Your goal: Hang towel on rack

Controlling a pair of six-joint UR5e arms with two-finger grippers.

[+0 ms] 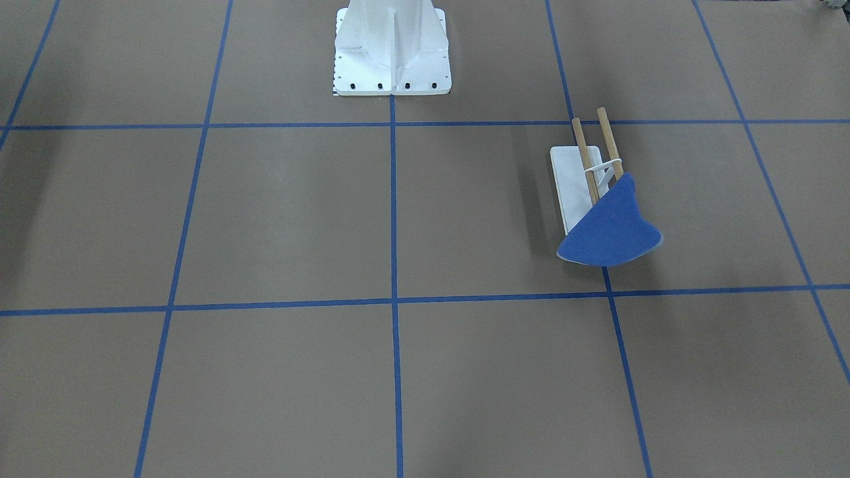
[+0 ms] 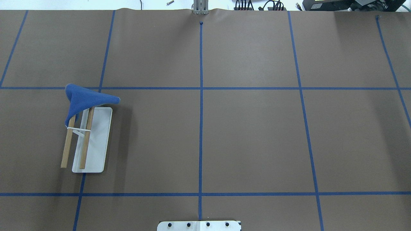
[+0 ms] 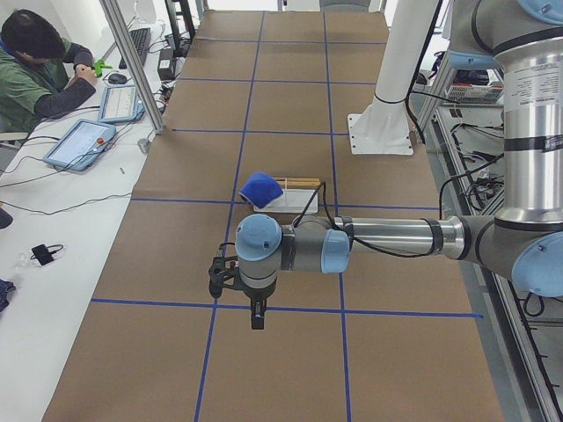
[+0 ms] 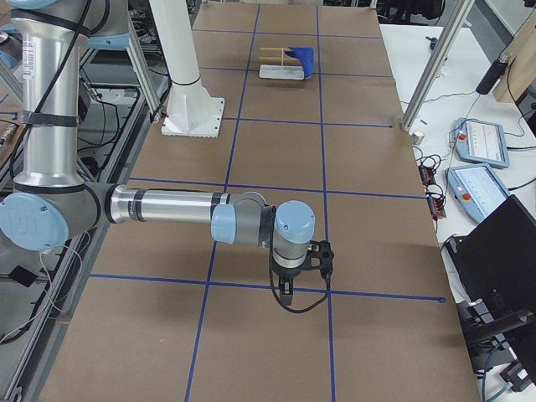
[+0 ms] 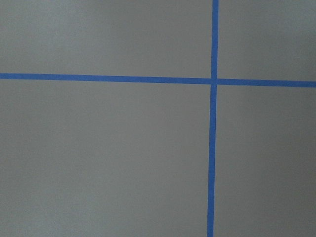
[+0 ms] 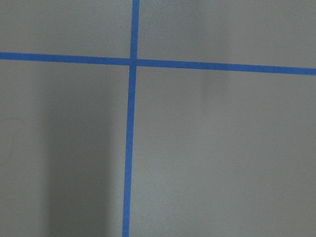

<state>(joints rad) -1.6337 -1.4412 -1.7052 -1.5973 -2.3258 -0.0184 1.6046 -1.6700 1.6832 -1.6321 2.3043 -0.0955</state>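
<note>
The table (image 2: 257, 144) is covered in brown paper marked into large squares by blue tape lines (image 2: 201, 128). The left arm (image 3: 387, 237) reaches out level above the table's left end, and the right arm (image 4: 167, 207) does the same above the right end. Both are well apart from the task's things. The white robot pedestal (image 1: 392, 46) stands bolted at the near middle edge.

The rack (image 2: 99, 138) sits on the left half of the table, its flat white base on the paper. Its two wooden bars run side by side from near to far, with a white bracket across their middle. The blue towel (image 2: 83, 98) is draped over the far ends of both bars. It hangs down on the left side, and one corner sticks out to the right, past the base.

The left gripper (image 3: 256, 322) and the right gripper (image 4: 287, 301) point down over bare paper. I cannot tell whether their fingers are apart or together, as they show only in the side views.
</note>
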